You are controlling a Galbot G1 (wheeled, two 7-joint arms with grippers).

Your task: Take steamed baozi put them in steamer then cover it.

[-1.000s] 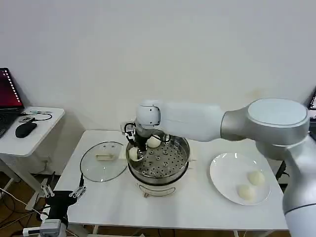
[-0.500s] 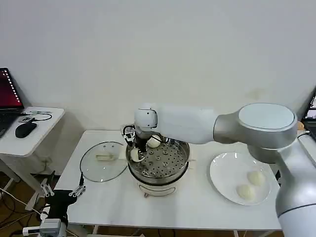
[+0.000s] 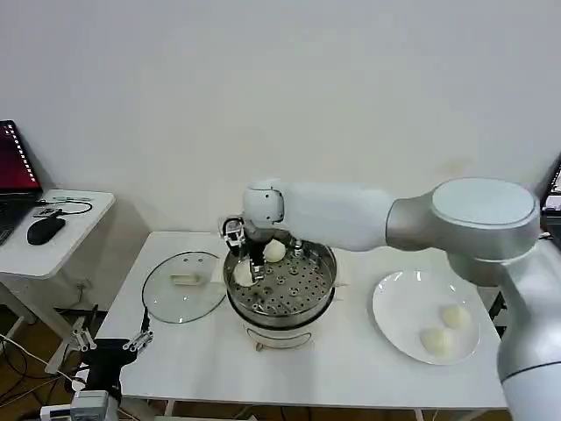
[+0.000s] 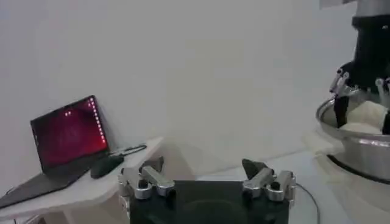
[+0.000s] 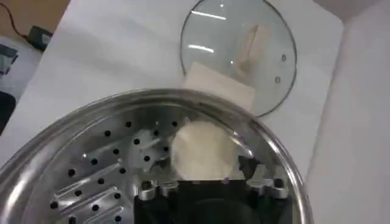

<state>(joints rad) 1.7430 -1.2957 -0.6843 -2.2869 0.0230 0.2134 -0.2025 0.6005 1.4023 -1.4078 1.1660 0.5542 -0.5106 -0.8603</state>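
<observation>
Two steamed baozi (image 3: pixel 274 251) are counted in the steamer (image 3: pixel 282 289), one at 9 o'clock between the right tool's (image 3: pixel 245 267) spread fingers, while two on the plate (image 3: pixel 399 324) and the cover (image 3: pixel 182 287) on the table (image 3: pixel 210 360) are left.

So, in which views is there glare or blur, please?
Head view: even soft light, steamer rim shines, faint shadows under the plate. Right wrist view: bright streaks of glare on the lid, a bun at the right claw looks soft. Left wrist view: left claw parked and sharp, the laptop hazy.
</observation>
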